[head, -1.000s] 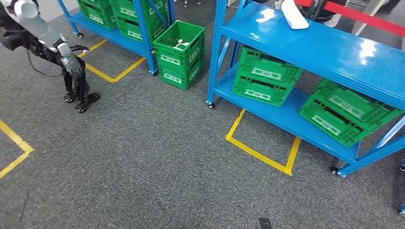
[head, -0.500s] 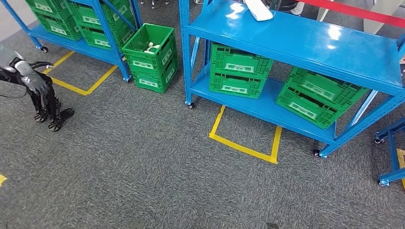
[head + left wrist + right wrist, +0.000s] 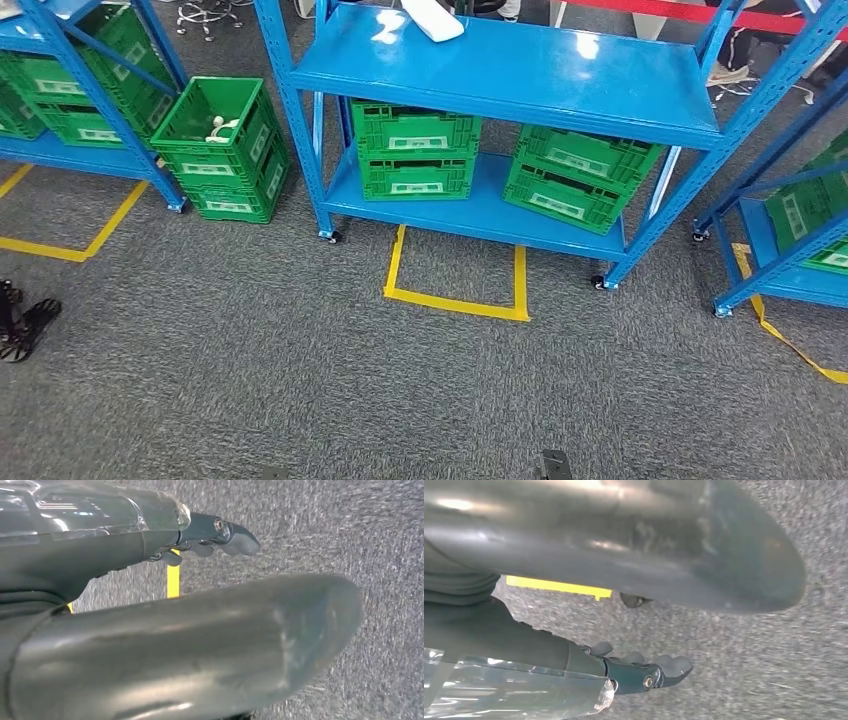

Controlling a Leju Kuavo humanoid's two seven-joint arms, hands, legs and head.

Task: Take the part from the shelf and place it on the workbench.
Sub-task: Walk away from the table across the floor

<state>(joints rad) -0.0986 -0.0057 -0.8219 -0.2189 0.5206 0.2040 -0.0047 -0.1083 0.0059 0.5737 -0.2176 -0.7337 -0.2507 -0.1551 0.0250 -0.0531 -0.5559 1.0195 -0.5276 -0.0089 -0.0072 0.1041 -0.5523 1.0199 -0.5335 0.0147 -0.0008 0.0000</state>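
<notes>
— On the top deck of the blue steel shelf point(image 3: 520, 75), near its back left corner, lies a white, flat, oblong part point(image 3: 433, 18); it looks soft-edged and smooth, partly cut off by the frame's edge.

— And the shelf itself?

— Glossy painted metal with perforated uprights on small castors. Its lower deck carries ribbed green plastic crates: two stacked squarely point(image 3: 415, 150) at the left, two more point(image 3: 577, 178) beside them, turned slightly askew.

— Anything else green?

— Beside the shelf's left leg stands another stack of crates on the floor; its open top crate point(image 3: 215, 122) holds a few small pale, curved pieces point(image 3: 222, 126). Further left, a second blue shelf point(image 3: 90, 90) carries more crates.

— What about the floor?

— Coarse grey carpet point(image 3: 400, 380) with a speckled weave, marked by yellow tape point(image 3: 455, 300) forming a three-sided box in front of the middle shelf.

— The hands?

— Left hand point(image 3: 210, 535), seen from its wrist: a thick, smooth grey thumb across the front, a clear glossy cover and dark fingers stretched out above the carpet, holding nothing. Right hand point(image 3: 639, 672), from its own wrist view, looks the same: rounded thumb, dark fingers extended and apart from the thumb, nothing between them
</notes>
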